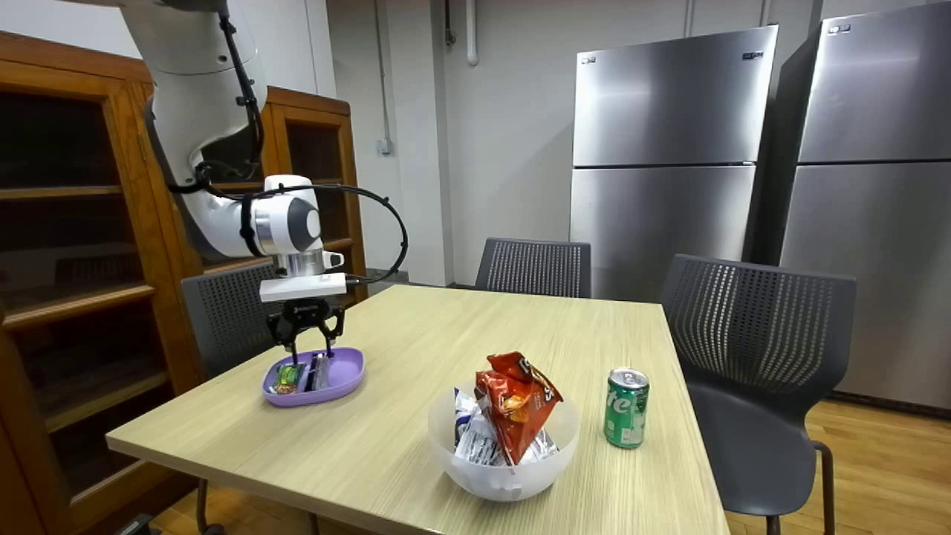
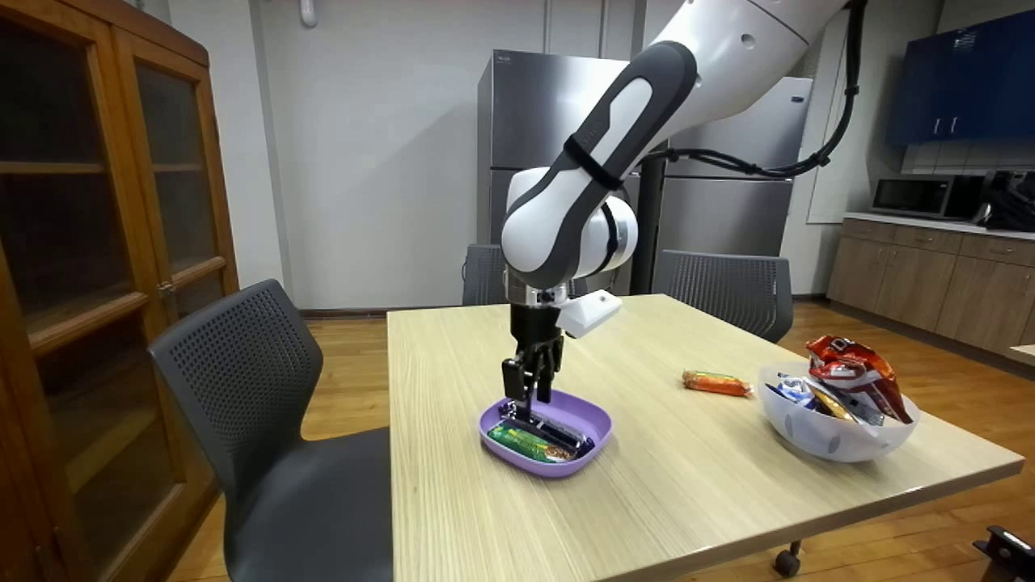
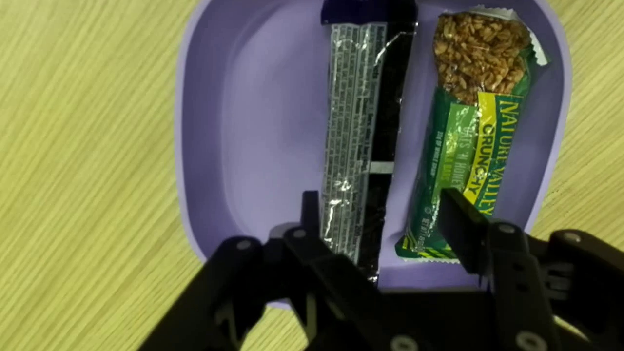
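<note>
My gripper (image 3: 380,204) is open and points down over a purple tray (image 3: 273,122) on the table. In the wrist view its fingers lie on either side of the lower end of a dark bar wrapper with a silver printed strip (image 3: 353,122). One finger overlaps a green granola bar (image 3: 468,131) beside it. Nothing is held; whether the fingertips touch either bar cannot be told. The gripper also shows in both exterior views (image 1: 312,357) (image 2: 534,400), low over the tray (image 1: 345,371) (image 2: 594,420). Both bars lie flat in the tray, roughly side by side.
A translucent bowl (image 1: 505,483) (image 2: 825,440) holds a red chip bag (image 1: 516,405) (image 2: 857,372) and other packets. A green can (image 1: 626,409) stands beside it. An orange wrapped bar (image 2: 716,383) lies on the table (image 2: 647,485). Chairs (image 1: 758,371) (image 2: 275,420) surround the table.
</note>
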